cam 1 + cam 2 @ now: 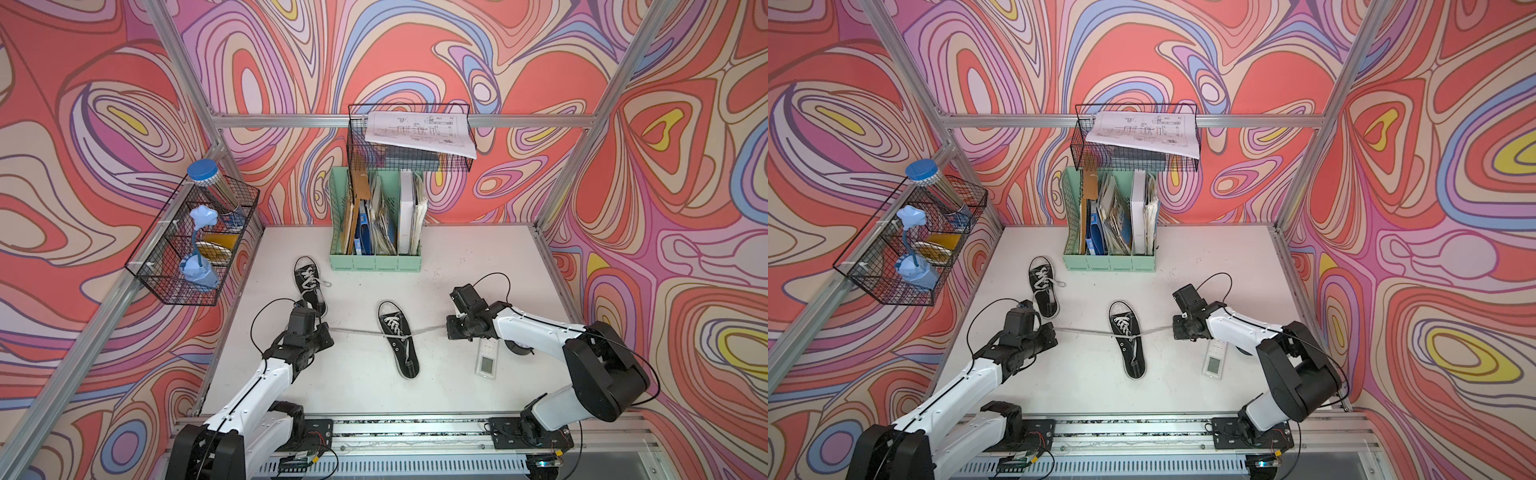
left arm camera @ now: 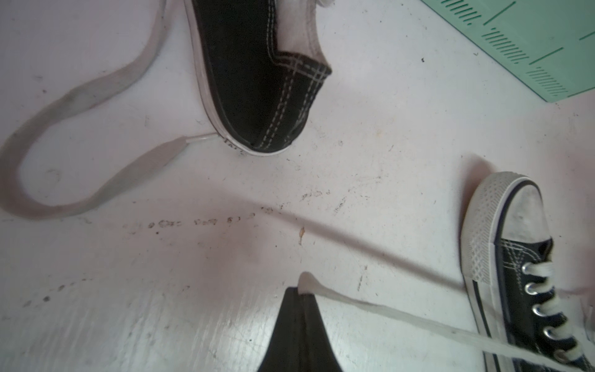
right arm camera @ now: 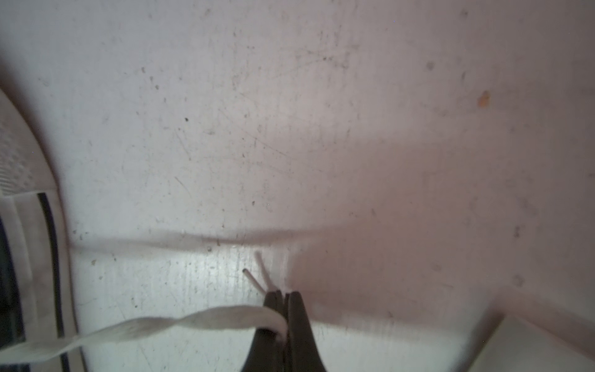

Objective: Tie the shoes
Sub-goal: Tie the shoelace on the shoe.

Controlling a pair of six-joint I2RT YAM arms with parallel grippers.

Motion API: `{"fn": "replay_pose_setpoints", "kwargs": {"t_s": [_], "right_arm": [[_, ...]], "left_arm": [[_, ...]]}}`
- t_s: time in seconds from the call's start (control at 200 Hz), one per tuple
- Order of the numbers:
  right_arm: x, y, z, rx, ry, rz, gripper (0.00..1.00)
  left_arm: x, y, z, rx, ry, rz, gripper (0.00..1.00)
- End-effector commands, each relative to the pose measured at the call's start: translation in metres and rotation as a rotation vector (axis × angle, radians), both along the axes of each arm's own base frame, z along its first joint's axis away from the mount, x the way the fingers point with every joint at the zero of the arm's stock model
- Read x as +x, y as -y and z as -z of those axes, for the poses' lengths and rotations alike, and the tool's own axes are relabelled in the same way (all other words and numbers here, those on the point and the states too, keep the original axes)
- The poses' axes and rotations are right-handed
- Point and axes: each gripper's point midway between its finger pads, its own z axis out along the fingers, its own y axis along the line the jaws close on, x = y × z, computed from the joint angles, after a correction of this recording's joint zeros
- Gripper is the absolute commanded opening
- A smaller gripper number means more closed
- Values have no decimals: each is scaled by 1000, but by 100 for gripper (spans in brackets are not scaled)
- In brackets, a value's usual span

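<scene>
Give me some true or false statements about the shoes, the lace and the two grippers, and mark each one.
1. The left gripper and the right gripper are each shut on an end of the lace of the middle shoe. True.
2. The far shoe stands inside the green file holder. False: it lies on the table in front of it.
3. The lace stretches out from the middle shoe to both sides. True.
4. The middle shoe has a finished bow. False: its lace ends are pulled apart, with no bow.
</scene>
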Motion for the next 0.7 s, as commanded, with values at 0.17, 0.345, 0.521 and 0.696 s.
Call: {"fn": "replay_pose_setpoints", "kwargs": {"t_s": [0.17, 0.345, 0.521, 0.696], "right_arm": [[9, -17, -34, 80, 73, -66, 35], [15, -17, -75, 99, 191, -100, 46], [4, -88, -119, 283, 345, -401, 50], [-23, -174, -125, 375, 448, -723, 51]], "left_arm": [[8, 62, -82, -194, 177, 229, 0], [8, 84, -141, -254, 272, 329, 0], [2, 105, -171, -317, 288, 443, 0], [0, 117, -184, -345, 290, 507, 0]]}}
